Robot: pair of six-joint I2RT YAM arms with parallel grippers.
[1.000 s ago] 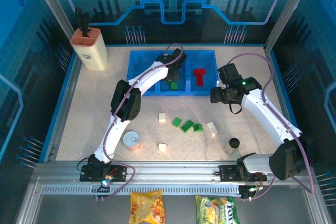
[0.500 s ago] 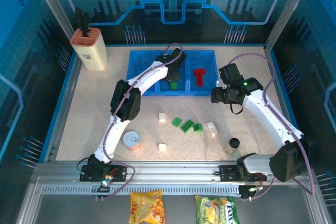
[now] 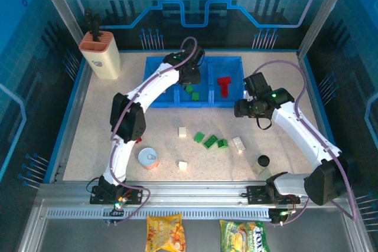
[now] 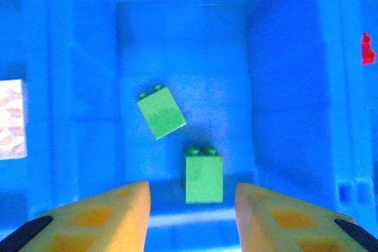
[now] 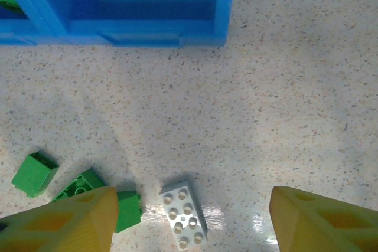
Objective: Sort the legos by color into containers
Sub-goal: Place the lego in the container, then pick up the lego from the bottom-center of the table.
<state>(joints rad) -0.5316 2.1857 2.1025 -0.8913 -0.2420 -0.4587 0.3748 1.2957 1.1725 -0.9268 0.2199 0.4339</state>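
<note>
Over the middle compartment of the blue tray (image 3: 224, 100), my left fingers (image 3: 190, 78) hang part open, holding nothing. From overhead they cover part of that compartment. My left wrist camera looks straight down between the yellow pads (image 4: 106, 213) to two green bricks (image 4: 204, 175) on the compartment floor. They lie near each other but apart, one square to the walls and the other turned askew. Over the left wall that camera also catches a pale patch (image 4: 12, 119) that I cannot identify, and past the right wall a sliver of red. The overhead view makes that plain: the red brick (image 3: 224, 84) lies in the right compartment.

My right fingers (image 3: 242, 110) hover just off the tray's near right corner, above the counter (image 3: 283, 75), likewise part open and empty. The right wrist camera shows a white brick (image 5: 183, 213) lying studs-up on the counter between them. Three loose green legos (image 5: 80, 185) sit to one side, the nearest just beside the white one. The overhead view adds two cream bricks (image 3: 182, 131) farther left, a silver can (image 3: 147, 158), a black cap (image 3: 263, 160) and the cream holder (image 3: 100, 57) at the far left corner.
</note>
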